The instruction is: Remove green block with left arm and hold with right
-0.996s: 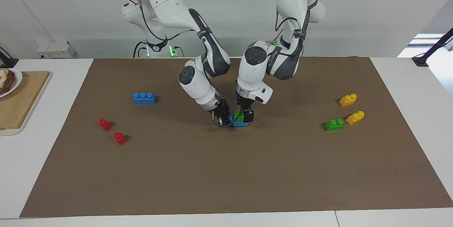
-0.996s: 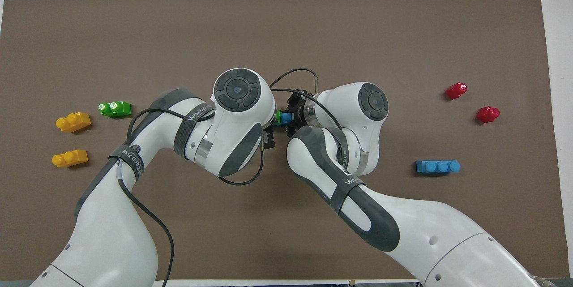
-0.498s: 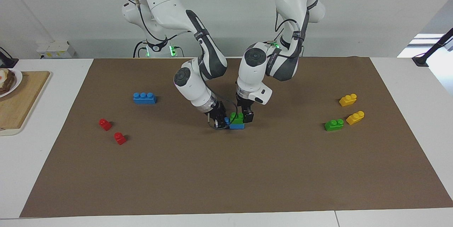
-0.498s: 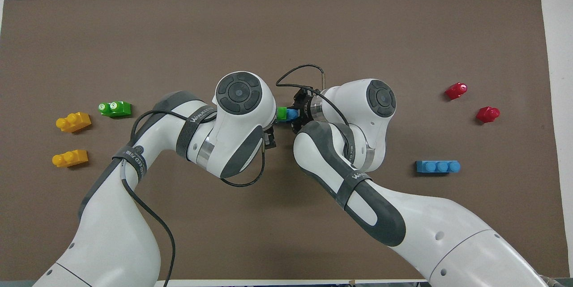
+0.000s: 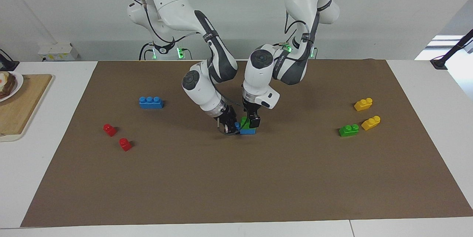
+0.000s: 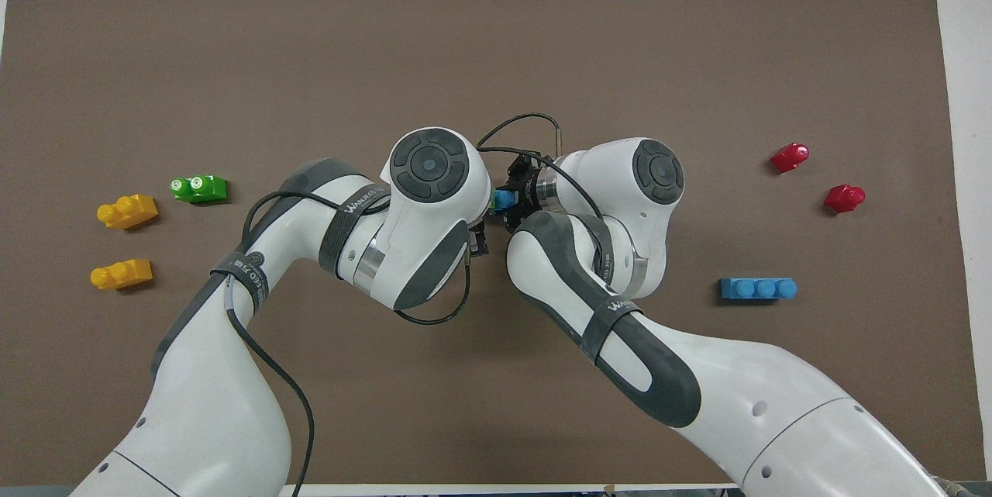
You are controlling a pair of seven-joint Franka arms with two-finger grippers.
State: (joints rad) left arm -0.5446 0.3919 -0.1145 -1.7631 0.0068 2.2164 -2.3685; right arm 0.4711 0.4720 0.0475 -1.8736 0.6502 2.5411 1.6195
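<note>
A green block (image 5: 244,122) sits on a short blue brick (image 5: 248,131) at the middle of the brown mat. My left gripper (image 5: 250,121) comes down from above and is still wide open over the green block, just starting to close. My right gripper (image 5: 232,124) reaches in low from the right arm's end and is shut on the blue brick's end. In the overhead view my left wrist covers most of the stack; only a bit of the blue brick (image 6: 504,198) shows. A second green block (image 5: 348,130) lies loose toward the left arm's end, also in the overhead view (image 6: 198,188).
Two yellow bricks (image 5: 363,104) (image 5: 370,122) lie by the loose green block. A blue three-stud brick (image 5: 151,102) and two red pieces (image 5: 109,129) (image 5: 125,144) lie toward the right arm's end. A wooden board (image 5: 22,107) with a plate lies off the mat.
Both grippers and the stack have shifted slightly toward the right arm's end. My left wrist now covers more of the stack from above. The green block stays on the blue brick.
</note>
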